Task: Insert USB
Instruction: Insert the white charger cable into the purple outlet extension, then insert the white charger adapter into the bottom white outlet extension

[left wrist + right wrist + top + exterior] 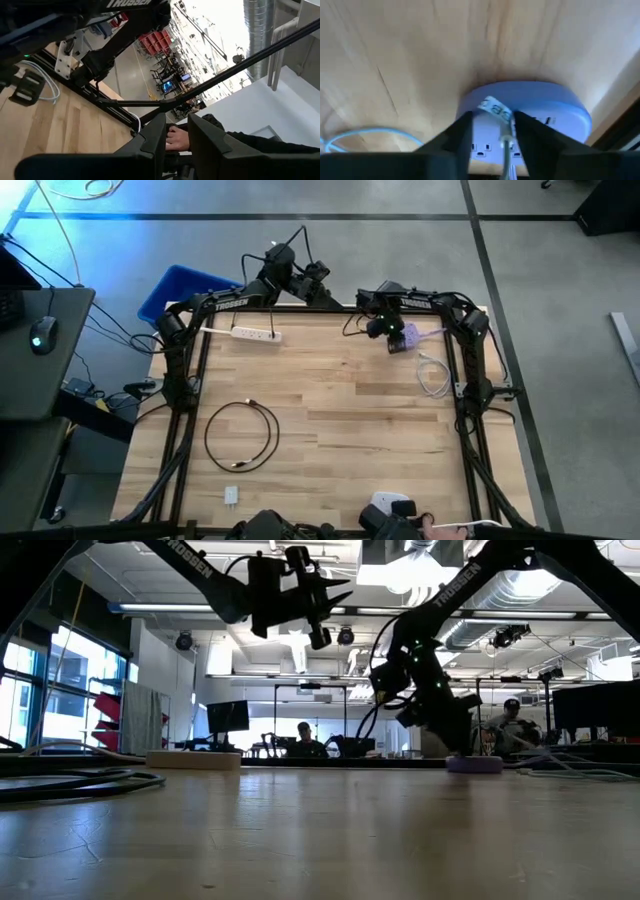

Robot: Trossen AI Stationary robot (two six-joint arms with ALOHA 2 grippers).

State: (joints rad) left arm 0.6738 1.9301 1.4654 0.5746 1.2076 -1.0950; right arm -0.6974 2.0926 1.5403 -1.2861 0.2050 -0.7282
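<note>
One USB plug [506, 131] pinched between right gripper [492, 135] fingers, tip just above purple charging hub [555, 107] at table [380, 430] far right corner. Left gripper [177, 135] raised near far edge, fingers slightly parted, empty.

We are in an open robotics lab or workshop: our butcher-block worktop [340, 430] stands on a grey concrete floor [560, 300], exposed silver ducting [520, 585] runs overhead, red storage bins [108, 710] sit at nine o'clock, and people at monitor desks [228, 718] fill the background.
</note>
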